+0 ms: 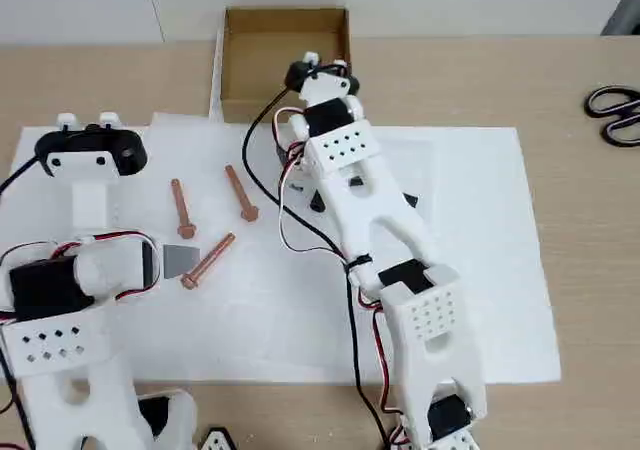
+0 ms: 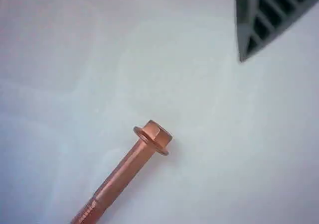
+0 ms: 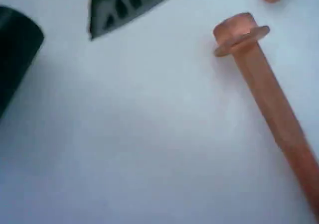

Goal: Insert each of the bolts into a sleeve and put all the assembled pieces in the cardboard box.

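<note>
Three copper bolts lie on the white mat (image 1: 480, 270): one (image 1: 181, 208) at the left, one (image 1: 241, 192) to its right, one (image 1: 209, 260) nearer the front. My left gripper (image 1: 172, 260) is low over the mat and open. Its ribbed fingertip (image 2: 271, 15) is just off the flanged head of the bolt nearer the front, apart from it. My right gripper is open too, and its fingertip (image 3: 129, 5) hovers beside another bolt (image 3: 264, 99) and a black sleeve (image 3: 15, 59). The cardboard box (image 1: 255, 70) stands at the back.
The right arm (image 1: 345, 160) stretches over the mat toward the box. Dark pieces (image 1: 318, 202) lie partly hidden beneath it. Scissors (image 1: 615, 115) rest on the wooden table at the far right. The mat's right edge is bare.
</note>
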Available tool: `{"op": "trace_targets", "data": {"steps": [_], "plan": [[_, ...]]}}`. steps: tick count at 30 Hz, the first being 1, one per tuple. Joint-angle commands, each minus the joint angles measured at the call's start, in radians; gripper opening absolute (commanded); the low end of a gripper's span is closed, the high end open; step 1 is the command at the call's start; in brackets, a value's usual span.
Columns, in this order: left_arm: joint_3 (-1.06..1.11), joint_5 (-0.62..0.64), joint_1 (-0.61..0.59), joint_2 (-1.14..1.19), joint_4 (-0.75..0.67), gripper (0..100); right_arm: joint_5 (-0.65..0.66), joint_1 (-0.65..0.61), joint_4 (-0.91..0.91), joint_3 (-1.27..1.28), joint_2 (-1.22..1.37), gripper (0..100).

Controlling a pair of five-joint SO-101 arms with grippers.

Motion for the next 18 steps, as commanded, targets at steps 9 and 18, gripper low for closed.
{"op": "trace_targets", "data": {"steps": [9,18], "plan": [[0.001,-0.008,-0.005,-0.014,-0.003,32,-0.011,0.019,-0.065,-0.043,0.051,15.1],[0.002,-0.008,-0.005,-0.012,-0.003,32,-0.008,0.027,-0.139,-0.043,0.119,15.1]]}}
